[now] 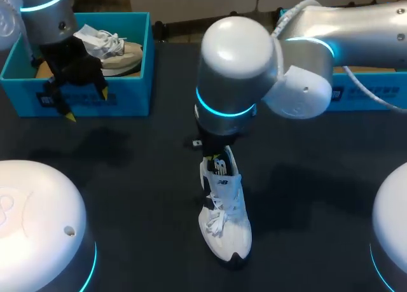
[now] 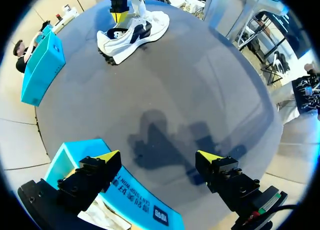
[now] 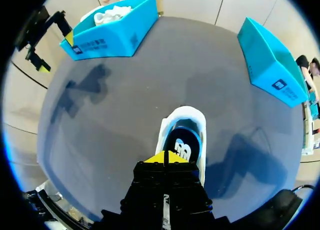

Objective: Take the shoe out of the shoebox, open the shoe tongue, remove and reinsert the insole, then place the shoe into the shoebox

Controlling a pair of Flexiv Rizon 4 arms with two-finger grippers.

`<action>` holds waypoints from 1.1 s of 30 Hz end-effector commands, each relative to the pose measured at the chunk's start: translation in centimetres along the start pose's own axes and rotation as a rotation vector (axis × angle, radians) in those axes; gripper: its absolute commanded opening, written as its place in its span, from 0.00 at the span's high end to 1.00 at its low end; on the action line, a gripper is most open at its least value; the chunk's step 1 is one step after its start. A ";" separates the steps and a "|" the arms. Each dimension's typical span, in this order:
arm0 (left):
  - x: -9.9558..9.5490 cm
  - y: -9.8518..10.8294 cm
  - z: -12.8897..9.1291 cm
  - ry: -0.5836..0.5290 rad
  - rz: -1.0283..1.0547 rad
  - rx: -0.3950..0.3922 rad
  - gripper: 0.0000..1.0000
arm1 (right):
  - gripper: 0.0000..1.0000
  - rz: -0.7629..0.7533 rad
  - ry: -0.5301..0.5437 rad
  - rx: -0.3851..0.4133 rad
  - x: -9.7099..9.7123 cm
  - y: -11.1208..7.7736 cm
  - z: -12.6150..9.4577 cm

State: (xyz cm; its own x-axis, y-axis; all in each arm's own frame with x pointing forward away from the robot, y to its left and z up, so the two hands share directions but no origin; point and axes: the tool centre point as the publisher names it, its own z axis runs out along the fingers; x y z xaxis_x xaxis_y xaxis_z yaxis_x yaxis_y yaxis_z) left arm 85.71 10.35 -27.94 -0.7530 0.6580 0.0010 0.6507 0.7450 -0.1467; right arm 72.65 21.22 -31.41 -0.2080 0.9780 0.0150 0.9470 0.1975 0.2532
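Right end effector (image 3: 165, 159) is pinching the shoe tongue (image 1: 220, 167); left end effector (image 2: 157, 156) is hanging wide open over the shoebox (image 1: 130, 91) edge

White shoe (image 1: 226, 222) upright mid-table (image 1: 127, 171), toe toward robot; open blue shoebox (image 1: 121, 95) far left.

Hidden: shoe (image 1: 226, 209) heel under right arm (image 1: 238, 69); second shoe (image 1: 121, 53) partly, it seems.
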 end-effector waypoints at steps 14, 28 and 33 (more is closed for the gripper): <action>-0.1 0.0 0.0 0.004 0.003 -0.002 0.00 | 1.00 0.018 -0.108 0.023 -2.4 1.0 3.3; -0.1 0.0 0.0 0.004 0.003 -0.002 0.00 | 1.00 0.044 -0.303 0.039 -2.2 0.5 5.1; -0.1 0.0 0.0 0.004 0.003 -0.002 0.00 | 1.00 0.054 -0.330 0.050 -2.3 0.3 6.2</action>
State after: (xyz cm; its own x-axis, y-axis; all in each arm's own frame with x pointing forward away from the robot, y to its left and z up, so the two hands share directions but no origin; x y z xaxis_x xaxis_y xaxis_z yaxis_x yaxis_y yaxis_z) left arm 85.78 10.22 -27.96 -0.7516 0.6596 0.0021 0.6522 0.7437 -0.1467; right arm 74.68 18.56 -36.28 -0.0889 0.9673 -0.2376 0.9660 0.1419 0.2162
